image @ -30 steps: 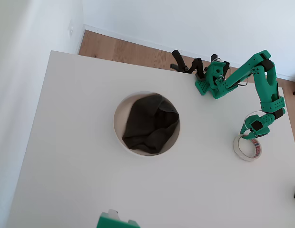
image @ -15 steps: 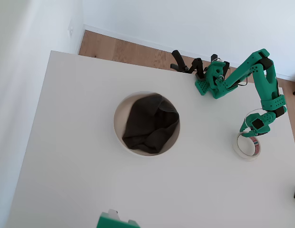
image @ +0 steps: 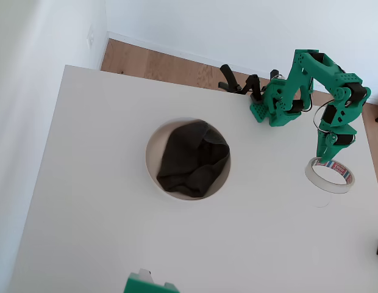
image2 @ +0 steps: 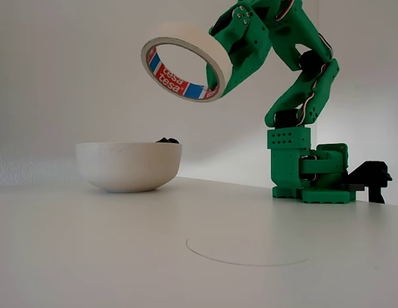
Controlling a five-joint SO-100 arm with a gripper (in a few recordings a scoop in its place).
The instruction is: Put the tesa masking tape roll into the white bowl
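Gripper: the green gripper (image2: pixel 219 70) is clamped on the rim of the tesa masking tape roll (image2: pixel 185 61), pinching one side of the ring; in the overhead view the gripper (image: pixel 328 157) sits at the top edge of the roll.
Tape roll: held clear of the surface, tilted so its red, white and blue printed core faces the fixed view; in the overhead view the roll (image: pixel 330 174) hangs over the right part of the surface, near the right edge.
White bowl: the white bowl (image: pixel 153 178) stands near the middle of the surface, well apart from the roll, with a dark cloth (image: pixel 193 158) lying inside; in the fixed view the bowl (image2: pixel 128 166) rests at the left, a bit of dark cloth showing above its rim.
Arm base: mounted at the far edge of the surface (image: pixel 97 201), right of the bowl in the overhead view.
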